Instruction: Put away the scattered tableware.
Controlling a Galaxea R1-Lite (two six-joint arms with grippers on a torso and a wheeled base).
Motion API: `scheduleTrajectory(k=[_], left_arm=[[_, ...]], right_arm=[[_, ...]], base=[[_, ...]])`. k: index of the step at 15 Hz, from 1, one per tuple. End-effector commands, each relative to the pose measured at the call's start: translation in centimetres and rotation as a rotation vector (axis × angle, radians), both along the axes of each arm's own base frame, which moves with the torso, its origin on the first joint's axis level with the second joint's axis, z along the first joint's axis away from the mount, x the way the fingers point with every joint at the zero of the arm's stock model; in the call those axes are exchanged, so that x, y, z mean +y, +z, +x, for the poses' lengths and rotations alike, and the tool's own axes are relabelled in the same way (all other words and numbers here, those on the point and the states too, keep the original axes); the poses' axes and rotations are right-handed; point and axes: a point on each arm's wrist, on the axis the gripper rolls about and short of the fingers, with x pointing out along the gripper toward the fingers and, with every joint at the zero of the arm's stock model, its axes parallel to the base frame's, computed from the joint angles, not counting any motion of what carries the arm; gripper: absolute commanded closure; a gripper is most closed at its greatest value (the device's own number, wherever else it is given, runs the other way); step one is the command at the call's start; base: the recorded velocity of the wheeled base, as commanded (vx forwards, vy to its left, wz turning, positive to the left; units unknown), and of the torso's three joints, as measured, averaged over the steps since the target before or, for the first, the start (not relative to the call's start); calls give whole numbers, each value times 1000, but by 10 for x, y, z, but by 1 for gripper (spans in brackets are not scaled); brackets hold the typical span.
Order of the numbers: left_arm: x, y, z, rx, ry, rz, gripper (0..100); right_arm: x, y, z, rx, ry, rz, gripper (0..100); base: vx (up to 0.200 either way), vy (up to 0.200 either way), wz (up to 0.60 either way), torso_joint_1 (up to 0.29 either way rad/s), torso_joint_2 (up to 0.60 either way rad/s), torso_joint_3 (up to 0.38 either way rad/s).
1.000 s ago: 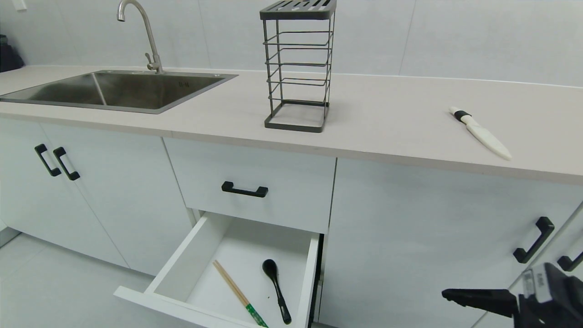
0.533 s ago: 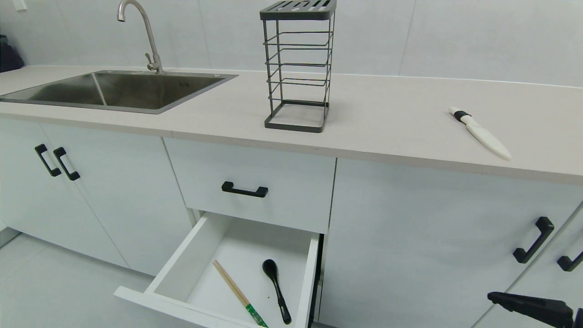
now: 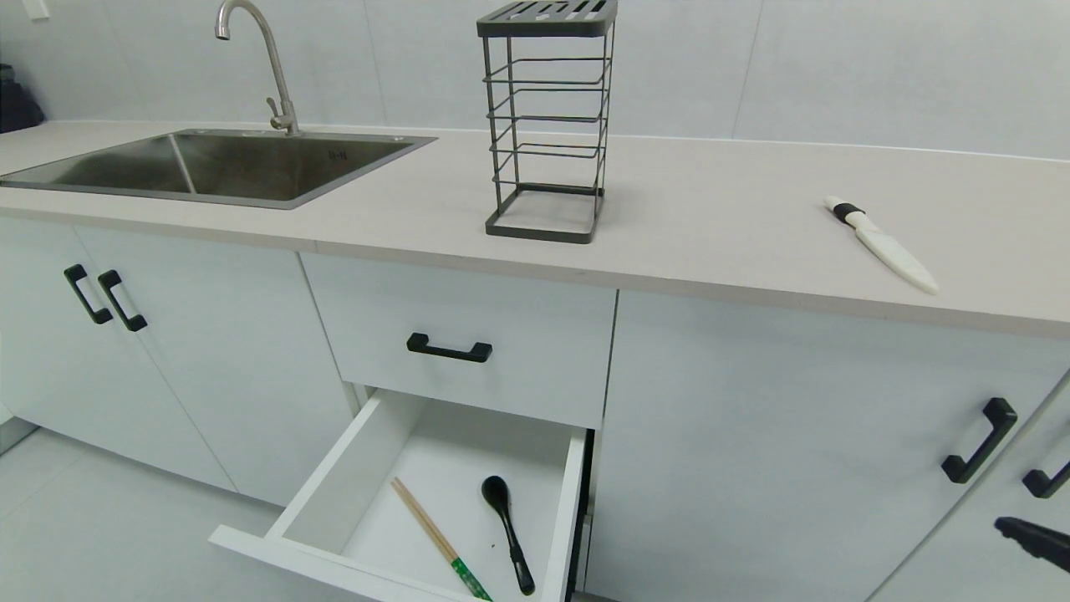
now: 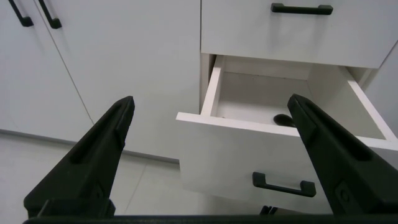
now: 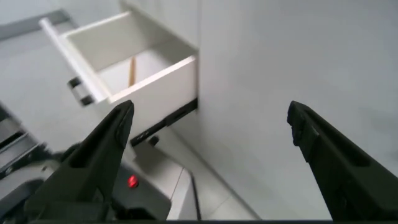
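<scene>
Okay, head view: the knife (image 3: 882,244) lies on the desk (image 3: 710,209), well right of the knife rack (image 3: 547,125). Chopsticks (image 3: 439,539) and spoon (image 3: 506,535) sit in the open drawer (image 3: 318,502). One finger (image 3: 1032,539) of the right claw (image 5: 205,165) shows at the lower right edge; over the last second it slid out that way.

Left wrist: left claw (image 4: 211,155) wide, nothing held, facing the drawer front.

Right wrist: right claw wide, empty, near the drawer.

Reads as drop-off done; knife likely next.

left gripper (image 4: 210,102) jaws wide, drawer (image 4: 249,155) open
</scene>
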Motion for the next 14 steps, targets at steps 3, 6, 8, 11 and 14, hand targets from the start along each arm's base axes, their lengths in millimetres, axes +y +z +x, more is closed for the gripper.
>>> scheduleTrajectory(k=[3, 6, 8, 11, 14], left_arm=[[0, 0, 0, 2, 0, -2, 0], [0, 0, 0, 2, 0, -2, 0], [0, 0, 0, 2, 1, -3, 0], [0, 0, 0, 2, 6, 1, 0], [0, 0, 0, 2, 7, 11, 0]], right_arm=[[-18, 9, -35, -261, -248, 88, 0], [-18, 3, -50, -320, -349, 88, 0], [-18, -21, -56, -291, -412, 73, 0], [-18, -43, -59, -209, -458, 55, 0], [-21, -49, -59, -152, -604, 37, 0]], base=[[0, 0, 0, 0, 0, 0], [0, 0, 0, 0, 0, 0], [0, 0, 0, 0, 0, 0], [0, 0, 0, 0, 0, 0], [0, 0, 0, 0, 0, 0]])
